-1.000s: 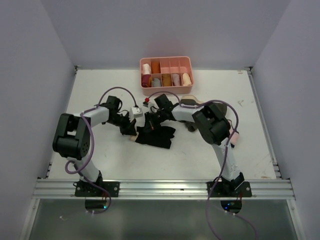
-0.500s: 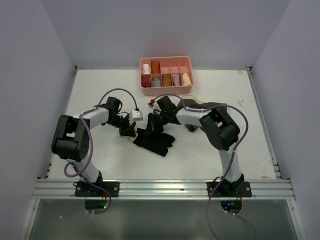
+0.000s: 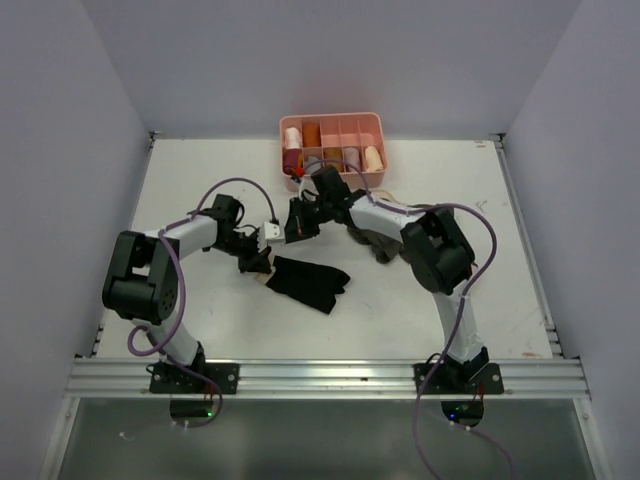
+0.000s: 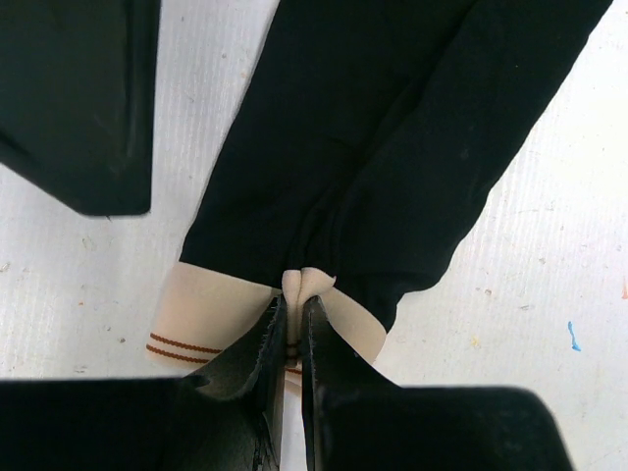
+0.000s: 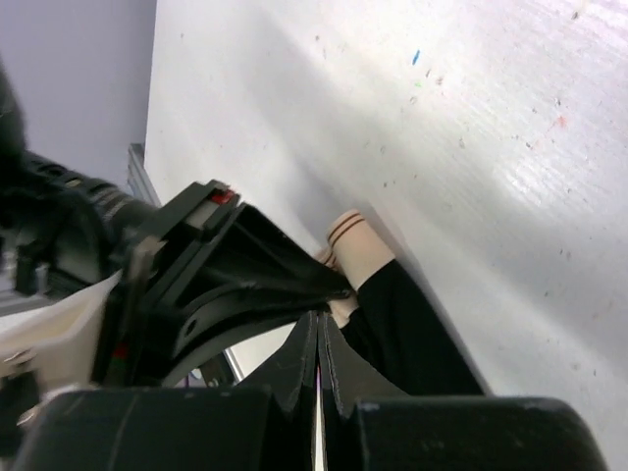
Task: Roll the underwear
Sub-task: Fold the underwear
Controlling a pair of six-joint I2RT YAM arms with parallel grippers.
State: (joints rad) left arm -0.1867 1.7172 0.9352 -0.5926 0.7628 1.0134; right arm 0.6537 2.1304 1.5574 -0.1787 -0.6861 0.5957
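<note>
**Thin hold on waistband; arms crowded over the cloth**

1. Worktop (image 3: 200, 180): white and smooth. I judge that cloth pulled across it will slide rather than turn over on itself, so a roll could become a drag.

2. Arms: the left arm (image 3: 190, 232) and right arm (image 3: 400, 225) converge near mid-worktop, with their wrists near each other. In my judgement, contact between them is the main hazard if either moves inward without the other giving way.

3. Pink divided tray (image 3: 332, 118): it sits at the far edge, just behind the right wrist, and a backward swing could knock it.

4. Brown garment (image 3: 378, 250): partly hidden beneath the right arm. The links could snag it.

5. The underwear (image 3: 310, 283): lies flat and unrolled on the worktop between the arms, black body toward the right, beige waistband (image 4: 201, 312) toward the left arm.

6. Left jaws: almost closed on a small raised pleat of the waistband, as the left wrist view shows. The bite is narrow, and a sharp pull may slip it free.

7. Right jaws: pressed together with nothing between them, and apparently above the cloth's far edge. They must part before any grasp; otherwise they will only push the fabric.
</note>
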